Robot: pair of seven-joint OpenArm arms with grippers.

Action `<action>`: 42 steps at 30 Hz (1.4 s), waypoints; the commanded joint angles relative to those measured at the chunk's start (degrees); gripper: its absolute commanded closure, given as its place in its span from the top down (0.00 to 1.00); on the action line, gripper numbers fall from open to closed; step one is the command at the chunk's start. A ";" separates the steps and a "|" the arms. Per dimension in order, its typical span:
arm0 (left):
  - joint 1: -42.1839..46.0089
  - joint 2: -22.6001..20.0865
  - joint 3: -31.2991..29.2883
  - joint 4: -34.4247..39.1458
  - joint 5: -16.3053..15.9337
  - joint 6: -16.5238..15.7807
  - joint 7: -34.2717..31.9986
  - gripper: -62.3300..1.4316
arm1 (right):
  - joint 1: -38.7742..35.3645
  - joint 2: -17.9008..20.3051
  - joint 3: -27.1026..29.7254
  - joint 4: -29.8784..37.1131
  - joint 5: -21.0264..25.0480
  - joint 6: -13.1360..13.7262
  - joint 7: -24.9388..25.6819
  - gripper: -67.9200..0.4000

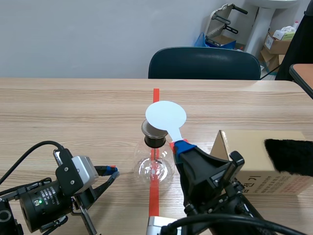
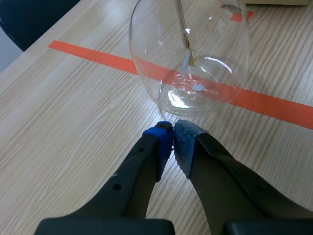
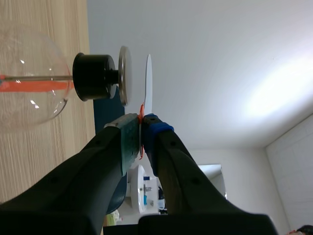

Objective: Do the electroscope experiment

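On the light wooden desk [image 1: 73, 112], dead centre: clear round glass flask electroscope [image 1: 154, 169] parked right on the orange-red tape line [image 1: 153, 200], with a black stopper [image 1: 156, 141] in the neck and a flat grey metal disc [image 1: 150, 129] on top.
Inside the flask: thin rod with little foil leaves [image 2: 187, 51] at its end, easy to see through the glass.
Right end effector [image 1: 182, 147]: clenched on the handle of a flat white round paddle [image 1: 166, 116], one blue pad and one grey-green pad squeezing it.
Paddle vs disc: from the right wrist the paddle is edge-on and just beside the metal disc, with a thin gap, so not touching as far as I can see.
Left end effector [image 1: 111, 171]: low over the desk, clenched on nothing, pads pressed together, tips aimed at the flask's base and just short of it.
Right side of the desk: tan cardboard box [image 1: 249, 161] with a black fuzzy cloth [image 1: 289, 155] draped over its top.
Far side: dark teal chair [image 1: 204, 63] behind the desk.
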 commanded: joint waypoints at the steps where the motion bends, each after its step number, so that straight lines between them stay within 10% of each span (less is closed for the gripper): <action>1: -0.02 -0.17 -0.42 0.44 -0.15 0.13 -0.85 0.11 | 0.81 0.15 0.35 1.44 0.22 -3.50 0.42 0.03; 42: -0.02 -0.15 -0.42 0.44 -0.15 0.13 -0.85 0.11 | 0.81 0.17 0.35 1.44 0.20 -3.50 -2.64 0.03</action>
